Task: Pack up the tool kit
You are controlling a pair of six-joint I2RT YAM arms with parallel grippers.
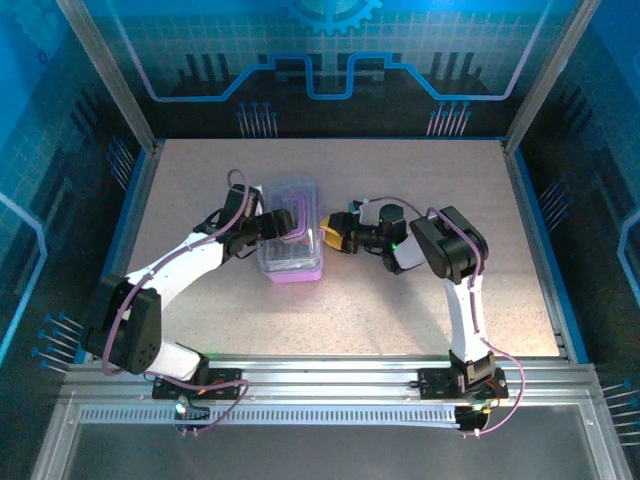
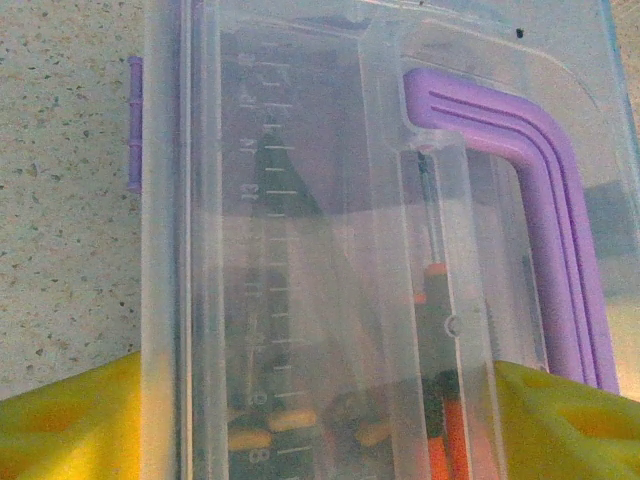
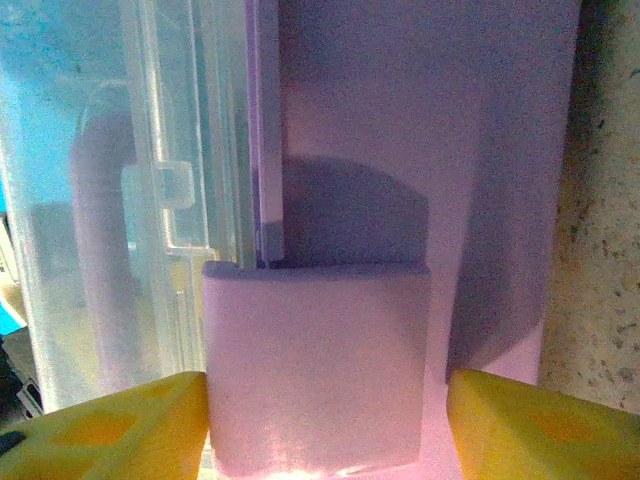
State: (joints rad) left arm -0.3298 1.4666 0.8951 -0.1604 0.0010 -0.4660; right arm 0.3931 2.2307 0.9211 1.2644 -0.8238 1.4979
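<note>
Two arms (image 1: 170,275) bend inward to the purple case (image 1: 292,262) on the worktop (image 1: 400,320). The left jaws straddle its clear lid (image 2: 300,150); whether they clamp it I cannot tell. The right jaws stand released around the purple latch (image 3: 318,360). Screwdrivers (image 2: 442,440) inside show blurred.

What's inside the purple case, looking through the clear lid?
Through the clear lid of the purple case: screwdrivers with orange-black handles and one thin shaft. The lid's ribs and the purple handle blur or cover the rest, so no count.
</note>
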